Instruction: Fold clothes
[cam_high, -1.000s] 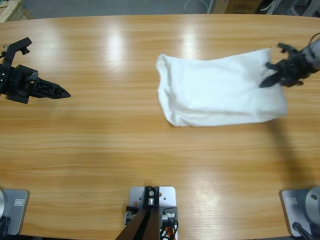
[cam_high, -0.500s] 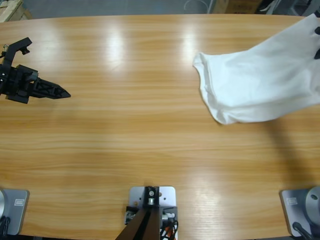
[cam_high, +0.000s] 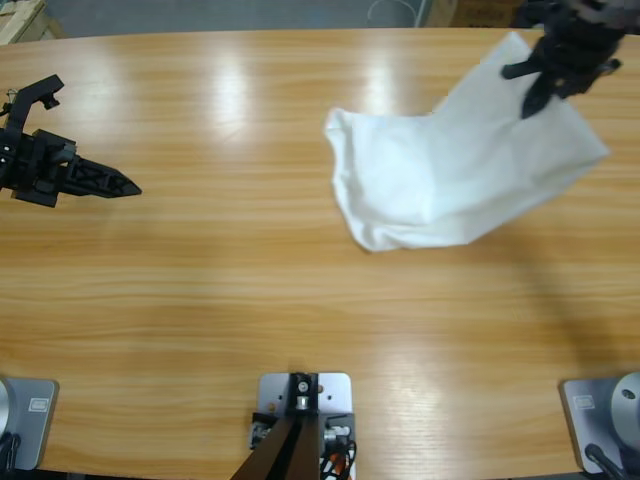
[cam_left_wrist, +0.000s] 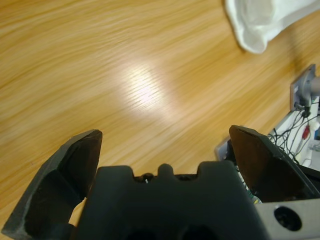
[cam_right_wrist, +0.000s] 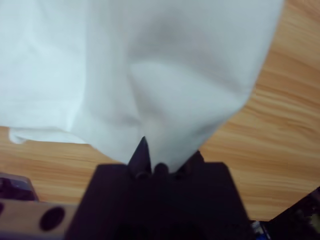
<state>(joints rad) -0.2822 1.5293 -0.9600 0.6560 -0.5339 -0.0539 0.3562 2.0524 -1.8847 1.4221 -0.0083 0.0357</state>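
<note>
The clothes are one white T-shirt (cam_high: 450, 170), partly lifted off the wooden table (cam_high: 250, 290) at the right. My right gripper (cam_high: 545, 80) is shut on its upper right part and holds it up near the table's far edge. The rest hangs down to the left, and its lower end seems to rest on the table. In the right wrist view the T-shirt (cam_right_wrist: 150, 65) drapes over my right gripper (cam_right_wrist: 160, 160) and hides much of one jaw. My left gripper (cam_high: 120, 185) stays at the far left, open and holding nothing. The left wrist view shows my left gripper (cam_left_wrist: 165, 132) over bare wood, with the T-shirt (cam_left_wrist: 260, 20) at the top right.
Bare wood lies between the two arms and along the near side. Cables and a grey rig part (cam_left_wrist: 305, 125) show at the right edge of the left wrist view. Boxes (cam_high: 20, 15) stand past the table's far edge.
The right gripper has risen toward the far right corner with the T-shirt. The cloth was pulled right, then back left, and now hangs from the gripper. The left arm has not moved.
</note>
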